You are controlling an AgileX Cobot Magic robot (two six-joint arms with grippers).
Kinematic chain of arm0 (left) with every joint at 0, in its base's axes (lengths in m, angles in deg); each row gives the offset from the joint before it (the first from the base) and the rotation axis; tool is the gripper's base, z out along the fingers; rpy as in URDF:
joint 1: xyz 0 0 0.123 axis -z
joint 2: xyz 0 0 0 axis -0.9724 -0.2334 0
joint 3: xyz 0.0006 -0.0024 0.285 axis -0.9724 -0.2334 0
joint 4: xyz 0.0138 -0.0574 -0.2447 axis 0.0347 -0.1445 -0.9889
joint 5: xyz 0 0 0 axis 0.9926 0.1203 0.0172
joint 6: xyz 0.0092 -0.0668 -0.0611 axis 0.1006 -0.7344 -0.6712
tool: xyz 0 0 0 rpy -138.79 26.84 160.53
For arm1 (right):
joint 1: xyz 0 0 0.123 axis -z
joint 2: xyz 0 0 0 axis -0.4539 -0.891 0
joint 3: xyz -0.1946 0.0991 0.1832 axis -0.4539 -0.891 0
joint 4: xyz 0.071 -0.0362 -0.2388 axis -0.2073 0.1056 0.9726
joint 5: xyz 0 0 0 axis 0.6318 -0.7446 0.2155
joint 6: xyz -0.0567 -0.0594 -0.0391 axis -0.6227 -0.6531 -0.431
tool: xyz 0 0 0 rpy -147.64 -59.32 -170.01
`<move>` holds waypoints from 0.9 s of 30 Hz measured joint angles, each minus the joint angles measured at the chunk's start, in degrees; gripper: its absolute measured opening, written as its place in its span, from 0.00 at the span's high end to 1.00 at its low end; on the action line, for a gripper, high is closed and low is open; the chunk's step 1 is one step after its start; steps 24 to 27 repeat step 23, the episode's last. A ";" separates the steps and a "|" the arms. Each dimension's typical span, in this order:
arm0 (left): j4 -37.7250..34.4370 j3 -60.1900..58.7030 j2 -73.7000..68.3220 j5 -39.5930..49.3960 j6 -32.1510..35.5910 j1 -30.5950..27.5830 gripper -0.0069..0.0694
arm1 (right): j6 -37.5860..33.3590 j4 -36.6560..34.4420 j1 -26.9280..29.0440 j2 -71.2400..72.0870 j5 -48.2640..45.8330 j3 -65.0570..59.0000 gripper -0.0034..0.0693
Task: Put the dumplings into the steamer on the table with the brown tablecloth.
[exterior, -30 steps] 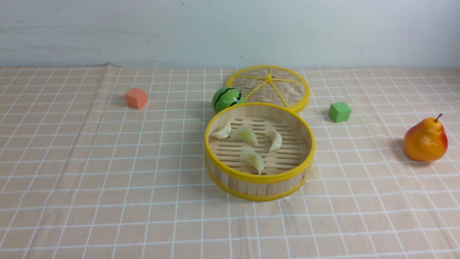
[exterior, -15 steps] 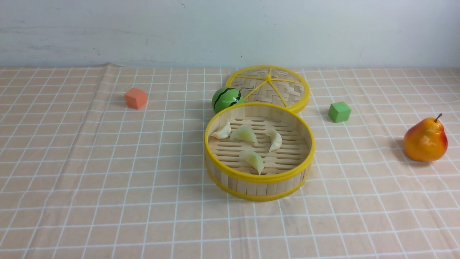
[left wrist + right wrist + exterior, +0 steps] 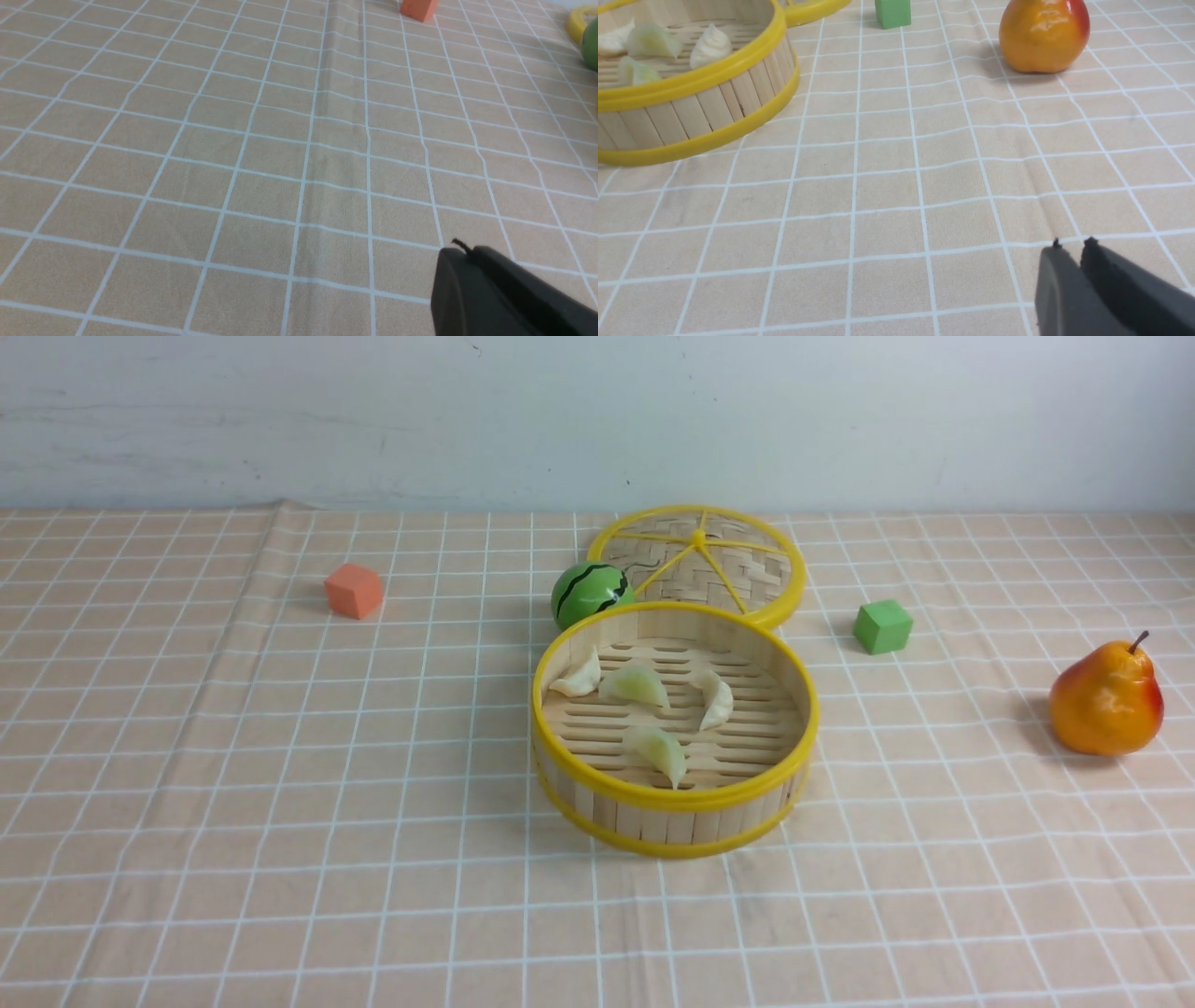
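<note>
Nearest, both pincers hang over the brown tablecloth: the left one has its tips together, the right one its tips slightly apart, nothing between them. Ahead sits the steamer, and all four dumplings are in it, on the slats! Well to its right, a pear; behind it, nearer, a green block to the right, a watermelon just behind its left side, an orange block well off left, and the lid farthest back.

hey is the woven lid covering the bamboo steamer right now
No, the woven lid lies behind the steamer, leaving its dumplings exposed.
</note>
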State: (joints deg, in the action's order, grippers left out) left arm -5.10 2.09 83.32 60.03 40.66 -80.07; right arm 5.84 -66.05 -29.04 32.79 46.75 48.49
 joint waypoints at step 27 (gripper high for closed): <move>0.00 0.00 0.00 0.00 0.00 0.00 0.93 | 0.00 0.00 0.00 0.00 0.00 0.00 0.82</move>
